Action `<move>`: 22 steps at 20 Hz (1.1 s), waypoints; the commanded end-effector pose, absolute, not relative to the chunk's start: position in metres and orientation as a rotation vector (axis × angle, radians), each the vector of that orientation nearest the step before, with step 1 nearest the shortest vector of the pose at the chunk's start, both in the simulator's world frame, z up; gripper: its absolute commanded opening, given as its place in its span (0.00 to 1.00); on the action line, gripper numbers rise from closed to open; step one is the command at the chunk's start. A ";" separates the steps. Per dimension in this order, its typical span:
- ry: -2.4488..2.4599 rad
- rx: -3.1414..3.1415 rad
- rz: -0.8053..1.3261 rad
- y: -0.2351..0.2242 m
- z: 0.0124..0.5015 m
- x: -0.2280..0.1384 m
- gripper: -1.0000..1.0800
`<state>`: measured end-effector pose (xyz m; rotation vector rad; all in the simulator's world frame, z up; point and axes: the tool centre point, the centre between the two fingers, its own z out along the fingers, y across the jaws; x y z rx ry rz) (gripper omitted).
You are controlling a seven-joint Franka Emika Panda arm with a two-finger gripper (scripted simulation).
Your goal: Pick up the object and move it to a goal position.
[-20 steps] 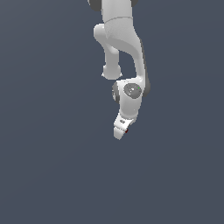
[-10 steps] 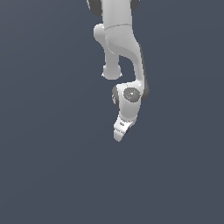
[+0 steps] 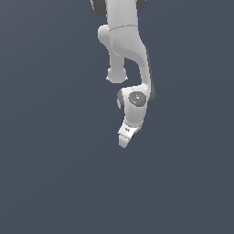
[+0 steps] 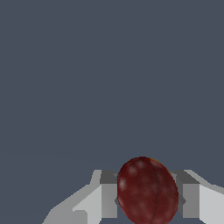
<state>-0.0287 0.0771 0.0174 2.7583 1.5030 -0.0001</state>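
The gripper [image 4: 147, 197] points downward, its jaws pinching the dark red object [image 4: 147, 191] from both sides.

the object [image 4: 147, 192] (dark red) cut off by wrist view's edge.

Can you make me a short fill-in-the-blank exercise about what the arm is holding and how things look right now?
1. In the wrist view, the object sits between the two white ____ of the gripper.
2. The object's colour is dark ____.
3. In the exterior view, the gripper points ____ from the white arm.
4. Everything behind the arm is a plain ____ backdrop.

Missing words: fingers; red; downward; grey
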 end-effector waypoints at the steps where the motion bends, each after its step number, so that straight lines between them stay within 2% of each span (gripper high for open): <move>1: 1.503 2.758 0.001 0.075 0.020 -0.028 0.00; 10: 1.503 2.758 0.000 0.033 0.054 -0.020 0.00; 22: 1.506 2.759 0.002 -0.074 0.145 0.004 0.00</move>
